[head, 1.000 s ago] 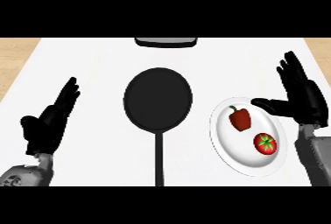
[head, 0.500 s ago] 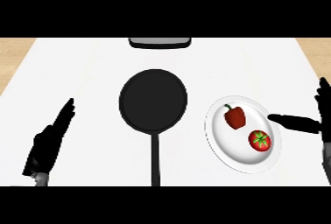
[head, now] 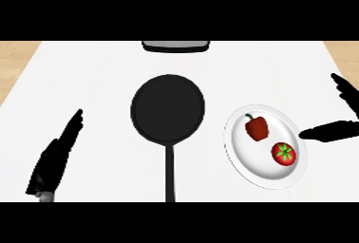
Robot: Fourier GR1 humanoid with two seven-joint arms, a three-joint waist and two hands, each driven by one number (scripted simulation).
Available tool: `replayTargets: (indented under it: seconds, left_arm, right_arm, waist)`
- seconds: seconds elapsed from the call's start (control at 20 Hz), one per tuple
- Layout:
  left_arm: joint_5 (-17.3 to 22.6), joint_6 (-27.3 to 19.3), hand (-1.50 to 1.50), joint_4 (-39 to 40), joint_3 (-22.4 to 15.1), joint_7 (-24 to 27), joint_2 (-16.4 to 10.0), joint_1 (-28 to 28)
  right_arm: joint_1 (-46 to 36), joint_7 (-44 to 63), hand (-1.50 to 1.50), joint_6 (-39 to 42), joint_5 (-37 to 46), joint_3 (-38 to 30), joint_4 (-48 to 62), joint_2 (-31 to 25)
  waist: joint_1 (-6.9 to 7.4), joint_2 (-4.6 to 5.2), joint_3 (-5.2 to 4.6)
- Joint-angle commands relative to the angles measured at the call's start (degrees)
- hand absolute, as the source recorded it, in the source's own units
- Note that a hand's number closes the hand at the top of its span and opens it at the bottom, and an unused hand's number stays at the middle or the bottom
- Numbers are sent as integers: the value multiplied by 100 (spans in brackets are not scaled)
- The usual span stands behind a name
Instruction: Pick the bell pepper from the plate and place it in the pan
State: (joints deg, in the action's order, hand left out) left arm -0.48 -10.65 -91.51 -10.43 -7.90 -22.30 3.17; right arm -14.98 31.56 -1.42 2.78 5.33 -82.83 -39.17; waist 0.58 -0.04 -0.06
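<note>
Though the right edge cuts off my right hand (head: 331,131), its thumb and fingers spread open, empty, beside the plate (head: 261,168). The bell pepper (head: 257,127) lies there by a tomato (head: 284,153), apart from the pan (head: 168,111). My left hand (head: 56,159), edge-on, is straight-fingered.

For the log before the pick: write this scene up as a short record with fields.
pan: black, empty, handle toward the robot
plate: white, right of the pan, apart from it
bell pepper: red, on the plate's far-left part
tomato: on the plate, nearer the robot than the bell pepper
right robot hand: open, by the plate's right rim, holding nothing
left robot hand: open, left of the pan, holding nothing
task state: bell pepper not yet picked
</note>
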Motion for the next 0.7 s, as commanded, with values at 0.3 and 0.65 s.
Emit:
replayTargets:
  seconds: [0.3,0.65]
  left_arm:
    - [-125,51,0,56,92,-67,210,-88]
    - [-143,284,0,-57,354,-175,91,-187]
  right_arm:
    - [-1675,1534,-150,1597,-244,509,332,316]
    - [-2195,1247,-150,2171,48,509,1898,793]
  waist:
    - [8,7,2]
    - [19,23,7]
